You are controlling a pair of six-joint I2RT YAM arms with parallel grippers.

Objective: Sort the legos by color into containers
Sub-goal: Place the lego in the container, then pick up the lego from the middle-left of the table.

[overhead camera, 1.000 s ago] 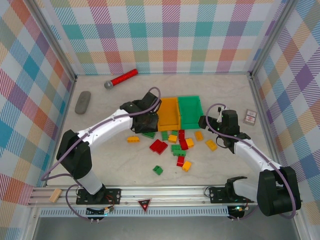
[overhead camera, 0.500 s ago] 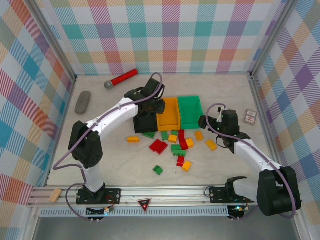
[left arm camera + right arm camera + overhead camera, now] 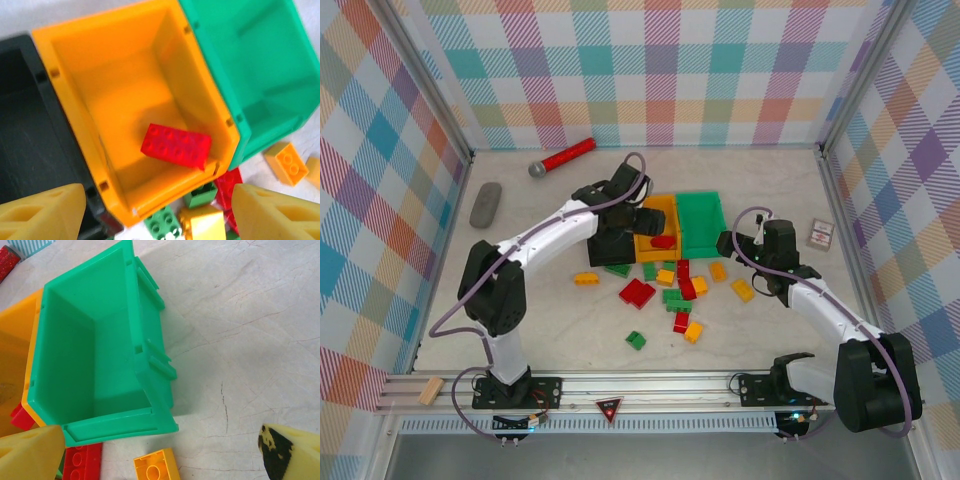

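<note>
Checked walls (image 3: 660, 70) box in a pale stone-look table (image 3: 550, 330), and all the action sits mid-table at the three bins. Over the orange bin (image 3: 75, 45) hangs the left gripper (image 3: 160, 215), jaws spread wide and holding nothing. A red brick (image 3: 176, 146) lies loose on that bin's floor near its front wall, its long axis running roughly along the line between the two fingers. On one side the black bin (image 3: 30, 130) touches the orange one, on the other the green bin (image 3: 260, 55). Red in orange looks to me like a colour mismatch, though no bin on show is red.

The next pick turns on the loose pile (image 3: 680, 290). It lies on the arms' side of the bins, just past the orange bin's front wall from the left gripper, so that arm would have to draw toward its base and drop. Also fully open and empty, the right gripper (image 3: 162, 455) is nearer the pile's right half. An orange brick (image 3: 156, 467) sits between its fingers with a second red brick (image 3: 82, 462) beside it, both just before the green bin's wall, which crowds the approach. Over at the far left, the microphone (image 3: 563, 156) and the remote (image 3: 486, 203) lie well apart from it all.
</note>
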